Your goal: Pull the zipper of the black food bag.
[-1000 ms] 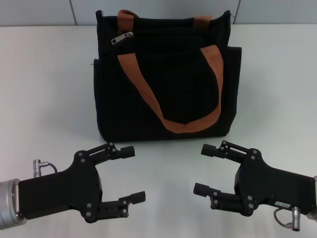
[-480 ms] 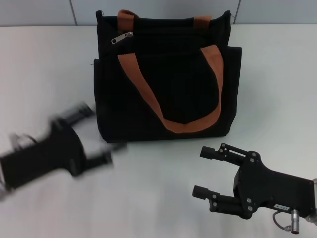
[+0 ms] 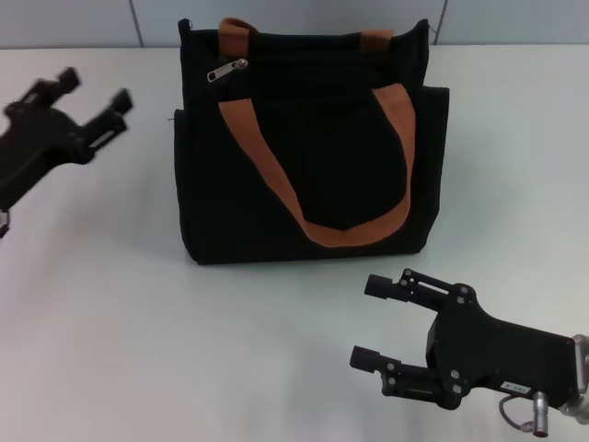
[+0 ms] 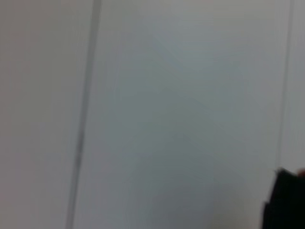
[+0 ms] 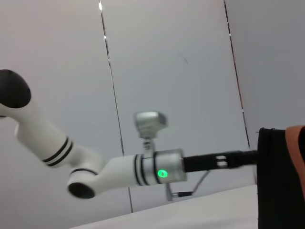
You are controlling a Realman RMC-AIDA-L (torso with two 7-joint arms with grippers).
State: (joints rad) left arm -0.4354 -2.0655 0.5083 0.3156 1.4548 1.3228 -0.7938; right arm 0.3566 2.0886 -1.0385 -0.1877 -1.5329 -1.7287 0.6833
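Observation:
The black food bag (image 3: 304,157) stands upright at the back middle of the white table, with two orange-brown strap handles. Its silver zipper (image 3: 227,70) pull lies at the left end of the top zip track. My left gripper (image 3: 95,92) is open and empty, to the left of the bag's upper corner, apart from it. My right gripper (image 3: 370,322) is open and empty, low in front of the bag's right part. A corner of the bag shows in the right wrist view (image 5: 281,181) and in the left wrist view (image 4: 286,200).
The white table (image 3: 110,304) spreads around the bag. A grey panelled wall (image 3: 83,20) rises behind it. The right wrist view shows my left arm (image 5: 119,167), white with a green light, reaching toward the bag.
My left gripper has moved from the front left of the table back to beside the bag's upper left corner. The right gripper has stayed in place. The bag has not moved.

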